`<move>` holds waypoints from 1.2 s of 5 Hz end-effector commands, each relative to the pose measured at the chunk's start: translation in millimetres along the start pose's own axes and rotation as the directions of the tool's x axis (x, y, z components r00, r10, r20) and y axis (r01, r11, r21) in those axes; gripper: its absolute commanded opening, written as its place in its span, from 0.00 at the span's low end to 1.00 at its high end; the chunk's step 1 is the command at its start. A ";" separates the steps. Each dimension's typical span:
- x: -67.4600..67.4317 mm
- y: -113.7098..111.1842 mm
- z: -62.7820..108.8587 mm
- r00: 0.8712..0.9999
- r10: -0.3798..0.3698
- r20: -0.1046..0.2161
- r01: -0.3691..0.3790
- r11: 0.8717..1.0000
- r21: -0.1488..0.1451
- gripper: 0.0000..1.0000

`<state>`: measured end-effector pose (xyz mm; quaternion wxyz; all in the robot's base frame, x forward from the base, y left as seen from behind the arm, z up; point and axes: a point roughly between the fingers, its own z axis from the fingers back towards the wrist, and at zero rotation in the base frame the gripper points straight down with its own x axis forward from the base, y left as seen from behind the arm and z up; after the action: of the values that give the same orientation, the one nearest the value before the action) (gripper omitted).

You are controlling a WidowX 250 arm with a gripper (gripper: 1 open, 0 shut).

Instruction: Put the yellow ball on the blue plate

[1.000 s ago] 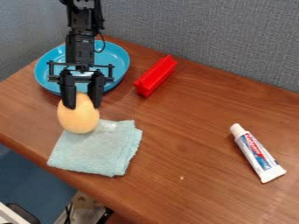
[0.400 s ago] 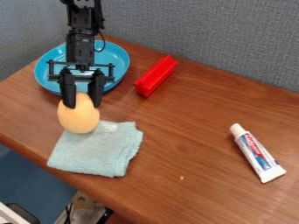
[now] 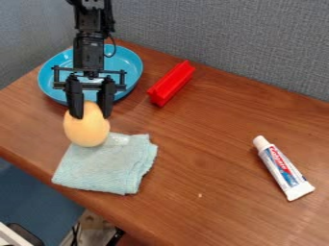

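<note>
The yellow ball [image 3: 87, 129], egg-shaped and yellow-orange, rests at the far left edge of a pale teal cloth [image 3: 108, 161]. My gripper [image 3: 88, 108] comes down on it from behind, its two black fingers [image 3: 73, 101] closed on the ball's upper sides. The blue plate [image 3: 131, 69], round with a raised rim, sits just behind the ball at the back left, partly hidden by the arm. Whether the ball is lifted off the cloth I cannot tell.
A red rectangular block [image 3: 170, 83] lies to the right of the plate. A toothpaste tube [image 3: 280, 165] lies at the right on the brown wooden table [image 3: 206, 135]. The table's front edge runs close below the cloth.
</note>
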<state>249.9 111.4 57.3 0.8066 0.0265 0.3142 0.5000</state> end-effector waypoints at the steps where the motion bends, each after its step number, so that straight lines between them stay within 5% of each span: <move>1: -0.9 1.0 10.2 1.000 -0.001 0.016 0.001 1.000 -0.031 0.00; 6: -1.5 -0.7 10.0 1.000 -0.016 0.009 0.017 1.000 -0.024 0.00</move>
<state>250.1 111.0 56.8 0.8078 0.0236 0.3218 0.4934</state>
